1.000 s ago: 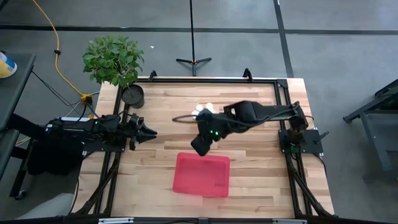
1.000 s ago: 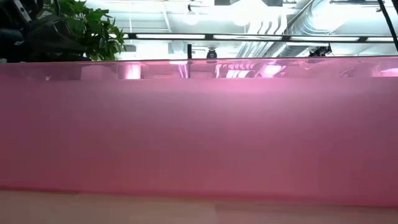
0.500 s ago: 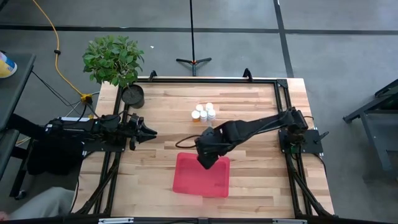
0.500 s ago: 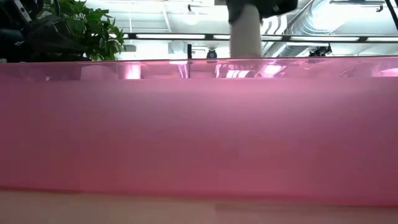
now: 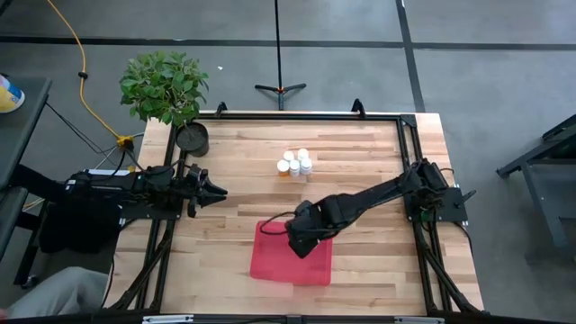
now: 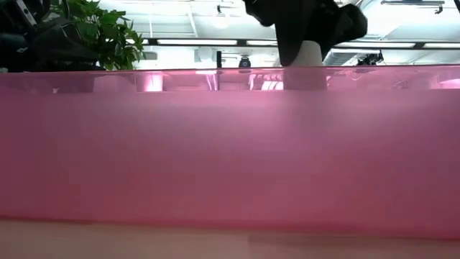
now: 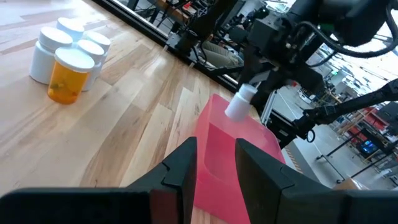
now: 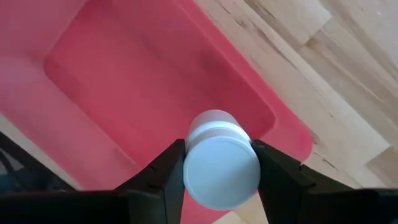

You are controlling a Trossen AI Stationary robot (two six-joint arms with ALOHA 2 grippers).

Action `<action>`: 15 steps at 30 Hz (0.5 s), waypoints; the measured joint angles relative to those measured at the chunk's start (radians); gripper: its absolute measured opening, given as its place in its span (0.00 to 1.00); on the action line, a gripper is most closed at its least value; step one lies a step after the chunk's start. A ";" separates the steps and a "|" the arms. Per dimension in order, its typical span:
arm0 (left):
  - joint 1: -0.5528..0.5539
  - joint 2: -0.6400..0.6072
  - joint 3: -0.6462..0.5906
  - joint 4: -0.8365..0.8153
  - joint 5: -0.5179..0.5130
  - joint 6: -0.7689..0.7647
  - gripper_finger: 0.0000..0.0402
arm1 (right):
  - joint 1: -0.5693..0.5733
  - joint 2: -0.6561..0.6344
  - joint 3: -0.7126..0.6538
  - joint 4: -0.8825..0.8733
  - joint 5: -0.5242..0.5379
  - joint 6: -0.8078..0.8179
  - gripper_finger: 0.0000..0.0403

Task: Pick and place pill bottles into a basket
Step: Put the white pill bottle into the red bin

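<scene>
The basket is a flat red tray point(image 5: 310, 263) near the table's front edge; its near wall point(image 6: 230, 151) fills the low view. My right gripper point(image 5: 300, 241) is over the tray's far part, shut on a white pill bottle point(image 7: 238, 106). Several more pill bottles point(image 5: 294, 163), white ones and an orange one point(image 7: 67, 74), stand upright in a cluster on the table beyond the tray. My left gripper point(image 5: 219, 191) waits partly open at the table's left side, pointing level toward the right. My right gripper pinches the white bottle's upper end point(image 8: 222, 167) between its two fingers point(image 8: 168, 177), one on each side. The fingers come from above, pointing steeply down. The bottle point(image 6: 307, 68) hangs roughly upright below them over the tray, its lower end hidden behind the tray's near wall in the low view.
A dark round plant pot point(image 5: 192, 137) stands at the table's far left corner, with a leafy plant point(image 5: 165, 85) just beyond it. A black frame point(image 5: 297, 115) runs along the table's far edge. Bare wood lies between the bottle cluster and the tray.
My right gripper has carried the white bottle from near the bottle cluster toward the table's near edge and down, to a place low over the red tray. It has tipped to point more steeply down. The bottle stays in its hold.
</scene>
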 joint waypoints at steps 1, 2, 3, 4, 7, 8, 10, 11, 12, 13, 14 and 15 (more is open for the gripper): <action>0.000 0.000 0.000 0.000 0.000 0.000 0.36 | 0.009 0.000 -0.001 0.000 0.019 0.017 0.37; 0.000 0.000 0.000 0.000 0.000 0.000 0.36 | 0.020 0.000 -0.002 0.000 0.041 0.031 0.37; 0.000 0.000 0.000 0.000 0.000 0.000 0.36 | 0.031 0.000 -0.002 0.000 0.065 0.045 0.37; 0.000 0.000 0.000 0.000 0.000 0.000 0.36 | 0.040 0.000 -0.002 0.001 0.094 0.060 0.37; 0.000 0.000 0.000 0.000 0.000 0.000 0.36 | 0.067 0.000 -0.002 0.003 0.179 0.113 0.37; 0.000 0.000 0.000 0.000 0.000 0.000 0.36 | 0.075 0.000 -0.002 -0.002 0.198 0.129 0.37; 0.000 0.000 0.000 0.000 0.000 0.000 0.36 | 0.088 0.000 -0.002 -0.011 0.216 0.150 0.37; 0.000 0.000 0.000 0.000 0.000 -0.002 0.36 | 0.093 0.006 -0.002 -0.009 0.215 0.158 0.37; 0.000 0.000 0.000 0.000 0.000 -0.006 0.36 | 0.097 0.010 -0.002 -0.008 0.211 0.167 0.37; 0.000 0.000 0.000 0.000 0.000 -0.011 0.36 | 0.103 0.017 -0.002 -0.008 0.202 0.173 0.37; 0.000 0.000 0.000 0.000 0.000 -0.018 0.36 | 0.107 0.027 -0.002 -0.006 0.191 0.179 0.37; 0.000 0.000 0.000 0.000 0.000 -0.023 0.36 | 0.112 0.035 -0.002 -0.008 0.178 0.184 0.37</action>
